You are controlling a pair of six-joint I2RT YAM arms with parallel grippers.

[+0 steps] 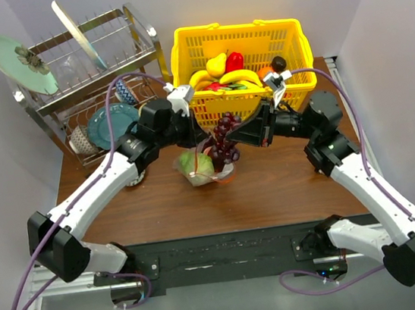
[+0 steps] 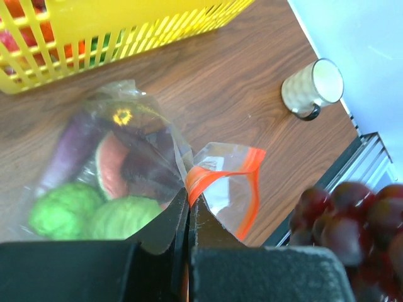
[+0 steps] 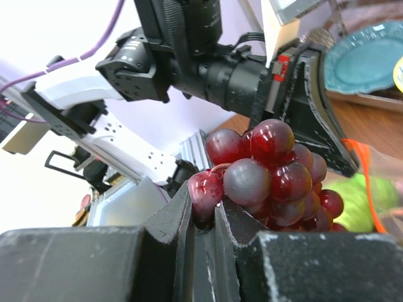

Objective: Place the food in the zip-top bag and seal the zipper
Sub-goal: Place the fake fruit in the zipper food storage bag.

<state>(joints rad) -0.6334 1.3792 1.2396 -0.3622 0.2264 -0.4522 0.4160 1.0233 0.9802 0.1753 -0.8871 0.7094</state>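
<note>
my left gripper pinched on zipper of zip-top bag, my right gripper clamping grape bunch beside bag mouth, near side of yellow basket

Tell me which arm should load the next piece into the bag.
Right. The right gripper is shut on the grapes, close to the bag. The left gripper is pinched on the zipper, so it probably cannot take food.
</note>
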